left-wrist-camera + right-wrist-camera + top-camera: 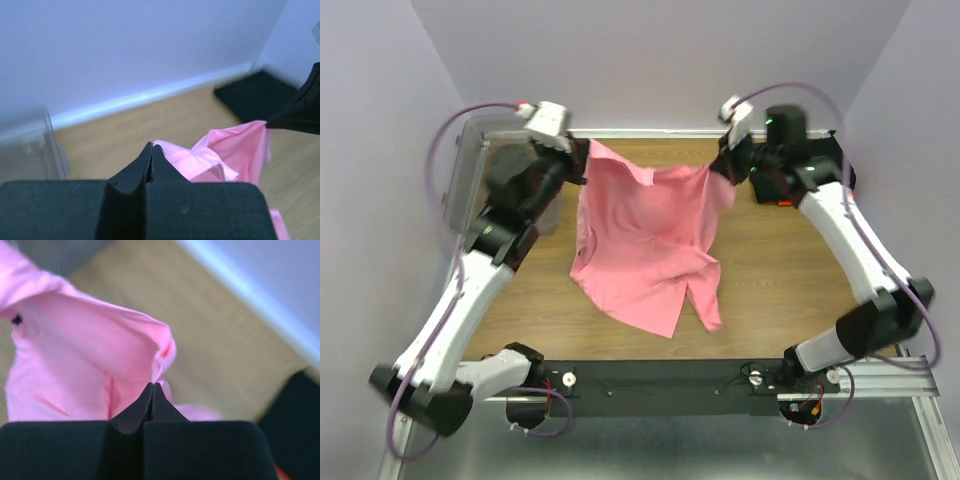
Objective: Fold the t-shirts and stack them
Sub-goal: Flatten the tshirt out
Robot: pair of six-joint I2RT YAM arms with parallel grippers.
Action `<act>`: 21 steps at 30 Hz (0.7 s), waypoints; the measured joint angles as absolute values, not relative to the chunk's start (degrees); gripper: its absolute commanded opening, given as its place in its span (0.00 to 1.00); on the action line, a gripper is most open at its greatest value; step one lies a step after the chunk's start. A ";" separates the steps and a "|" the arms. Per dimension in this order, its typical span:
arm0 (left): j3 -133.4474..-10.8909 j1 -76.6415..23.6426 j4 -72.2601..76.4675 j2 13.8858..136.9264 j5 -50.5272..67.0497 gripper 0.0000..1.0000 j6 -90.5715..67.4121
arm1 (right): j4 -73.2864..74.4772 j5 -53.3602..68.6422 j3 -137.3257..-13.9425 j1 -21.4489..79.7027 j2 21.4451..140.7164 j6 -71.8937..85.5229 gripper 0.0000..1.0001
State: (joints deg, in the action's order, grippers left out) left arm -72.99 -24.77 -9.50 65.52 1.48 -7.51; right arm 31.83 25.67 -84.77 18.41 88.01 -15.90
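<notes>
- The left gripper (578,160) and right gripper (722,165) pinch the pink t-shirt (645,240), hanging unfolded at the worktop's (780,280) far edge.
- Folding is not yet done; the far-right corner's dark pile (252,95) is perhaps finished shirts.

One salmon-pink t-shirt (645,240), one black folded t-shirt (250,95), one orange t-shirt (782,204) seen only as a sliver under it, one clear plastic bin (468,180), one wooden counter (775,290), two arms, left arm (470,300) and right arm (845,225), two pincers, left pincer (151,150) and right pincer (152,389).

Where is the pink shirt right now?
In the top view the pink t-shirt hangs mid-table, its far corners pinched by the left gripper and right gripper, lower edge resting on the table.
</notes>
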 measured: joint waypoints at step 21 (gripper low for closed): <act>-85.91 -24.77 9.06 42.92 14.83 0.00 -23.70 | 40.97 13.21 -127.90 15.03 65.82 -19.77 0.01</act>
State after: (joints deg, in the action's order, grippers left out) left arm -85.91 -24.77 9.06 42.92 14.83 -23.70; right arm 40.97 13.21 -127.90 15.03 65.82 -19.77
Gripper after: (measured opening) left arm 0.005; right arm 0.006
